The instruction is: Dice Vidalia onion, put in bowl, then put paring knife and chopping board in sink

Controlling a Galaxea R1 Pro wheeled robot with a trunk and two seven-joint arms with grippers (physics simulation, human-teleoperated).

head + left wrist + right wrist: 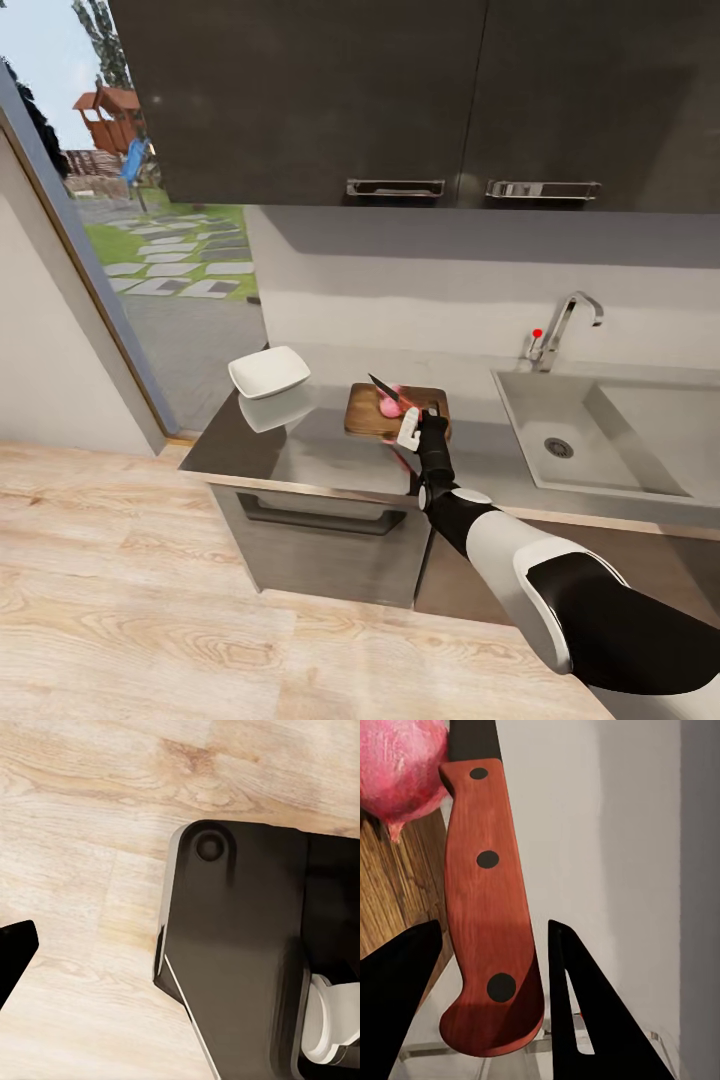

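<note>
One Vidalia onion (390, 406), one paring knife (384, 386), one chopping board (366, 412), one white bowl (269, 372), one sink (600, 425) with one tap (566, 328), two upper cabinet handles (395, 188), one robot arm (520, 560).

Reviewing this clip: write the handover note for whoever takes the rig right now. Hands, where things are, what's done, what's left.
Right hand: closed on the paring knife handle, blade at the Vidalia onion.
Left hand: low over the floor; state unclear.
Onion sits on the chopping board on the countertop, looks whole. Bowl beside the board looks empty. Sink holds nothing I can see.
Done: onion out of sink, knife picked up.
Left: dice, fill bowl, knife and board into sink.
</note>
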